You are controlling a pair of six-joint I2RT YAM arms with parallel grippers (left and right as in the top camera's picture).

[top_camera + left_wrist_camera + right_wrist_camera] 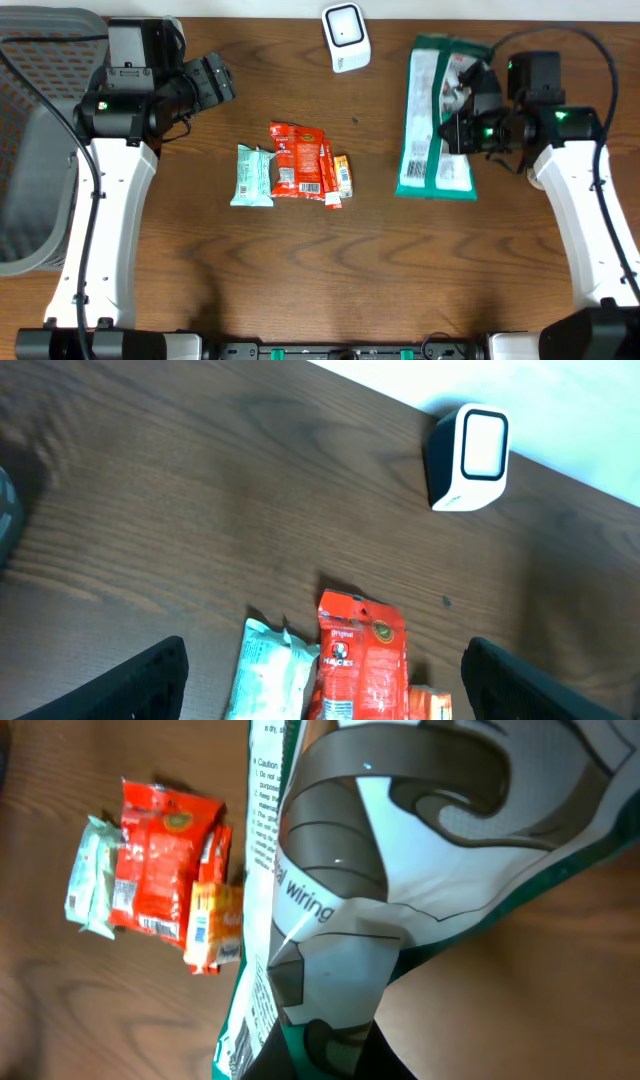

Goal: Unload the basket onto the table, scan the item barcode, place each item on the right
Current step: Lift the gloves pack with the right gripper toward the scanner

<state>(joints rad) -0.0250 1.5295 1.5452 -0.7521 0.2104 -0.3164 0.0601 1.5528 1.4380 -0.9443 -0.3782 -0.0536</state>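
Right claw (466, 122) clenched on the bag (428, 160).
The bag is at the table's (300, 280) right side, near the scanner (345, 37); left claw (215, 82) hangs released, left of the scanner.

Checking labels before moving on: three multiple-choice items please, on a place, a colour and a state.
1. Where is the scanner? A. at the table's far edge B. between the arm bases C. among the small packets
2. What colour is the small packet farthest from the large bag? A. red B. pale green C. black
3. What is the right tool doing? A. open over bare wood B. shut on the scanner C. shut on the large bag
Answers: 1 A, it stands beyond the packets; 2 B, overhead shows it pale green; 3 C, the wrist view shows the bag pinched.
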